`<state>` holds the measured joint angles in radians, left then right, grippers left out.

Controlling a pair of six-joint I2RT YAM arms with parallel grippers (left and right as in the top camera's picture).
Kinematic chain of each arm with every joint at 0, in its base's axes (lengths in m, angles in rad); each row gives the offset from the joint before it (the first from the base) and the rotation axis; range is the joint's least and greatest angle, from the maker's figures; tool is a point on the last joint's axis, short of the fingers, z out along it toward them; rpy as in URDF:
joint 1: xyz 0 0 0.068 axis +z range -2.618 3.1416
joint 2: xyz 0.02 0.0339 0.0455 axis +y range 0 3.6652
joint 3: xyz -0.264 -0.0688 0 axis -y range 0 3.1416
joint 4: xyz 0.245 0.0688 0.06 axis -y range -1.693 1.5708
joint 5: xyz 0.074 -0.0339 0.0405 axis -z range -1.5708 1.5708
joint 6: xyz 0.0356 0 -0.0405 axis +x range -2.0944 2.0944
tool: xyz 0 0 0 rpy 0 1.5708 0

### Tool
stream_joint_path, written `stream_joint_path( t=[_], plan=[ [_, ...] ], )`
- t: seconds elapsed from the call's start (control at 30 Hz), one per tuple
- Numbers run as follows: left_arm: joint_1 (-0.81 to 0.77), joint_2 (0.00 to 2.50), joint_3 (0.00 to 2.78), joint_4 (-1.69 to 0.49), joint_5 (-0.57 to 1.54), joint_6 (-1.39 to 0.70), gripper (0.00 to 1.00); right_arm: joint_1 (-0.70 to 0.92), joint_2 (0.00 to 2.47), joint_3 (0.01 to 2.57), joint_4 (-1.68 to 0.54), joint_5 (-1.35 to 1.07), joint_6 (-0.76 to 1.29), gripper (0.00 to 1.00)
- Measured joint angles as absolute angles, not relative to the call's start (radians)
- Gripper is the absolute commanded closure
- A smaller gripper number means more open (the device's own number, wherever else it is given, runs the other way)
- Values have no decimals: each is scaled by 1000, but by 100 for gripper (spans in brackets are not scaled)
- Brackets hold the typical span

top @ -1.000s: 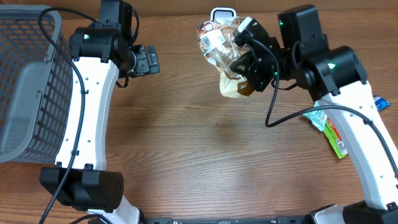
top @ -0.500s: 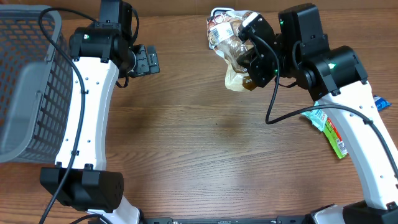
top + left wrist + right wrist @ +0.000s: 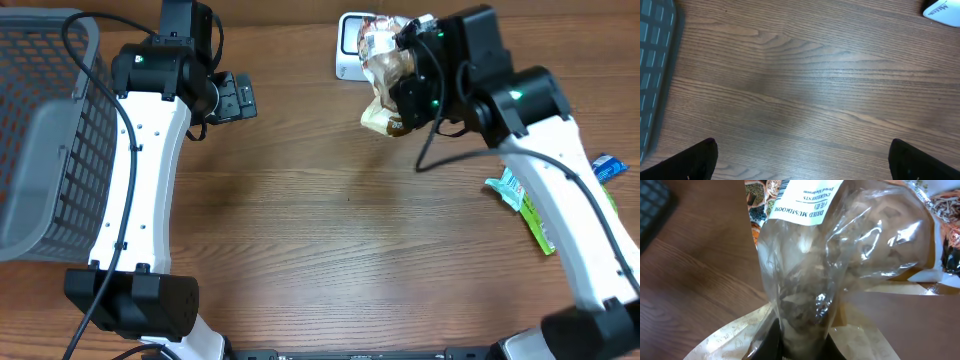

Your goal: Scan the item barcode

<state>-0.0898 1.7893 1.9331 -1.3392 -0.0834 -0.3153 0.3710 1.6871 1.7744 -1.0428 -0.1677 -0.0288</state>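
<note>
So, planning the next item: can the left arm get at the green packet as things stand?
Probably not: the green packet lies at the far right, close beside the right arm, right across the table from the open left hand.

The right fingers (image 3: 771,342) are almost wholly hidden under the mushroom bag (image 3: 840,255) clamped between them. The barcode (image 3: 784,186), beyond the fingertips, is cropped by the top edge. Left fingers (image 3: 697,160): cropped at the bottom edge.
</note>
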Motion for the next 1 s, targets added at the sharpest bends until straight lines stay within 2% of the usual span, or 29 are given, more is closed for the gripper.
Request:
stream_joint_path(
  t=[0.47, 0.6, 0.7, 0.73, 0.83, 1.0],
  plan=[
    [-90, 1789, 1933, -1339, -83, -316, 0, 375, 2035, 1774, -1045, -248, 156, 96],
    [-90, 1789, 1933, -1339, -84, -315, 0, 383, 2089, 1773, -1024, -204, 275, 96],
    [-90, 1789, 1933, -1339, -83, -315, 0, 398, 2106, 1755, -986, -167, 355, 84],
    [-90, 1789, 1933, -1339, -83, -315, 0, 406, 2106, 1743, -971, -157, 384, 70],
    [-90, 1789, 1933, -1339, -84, -315, 0, 427, 2106, 1718, -953, -142, 437, 52],
    [-90, 1789, 1933, -1339, -83, -315, 0, 439, 2106, 1700, -965, -129, 478, 48]
  ],
)
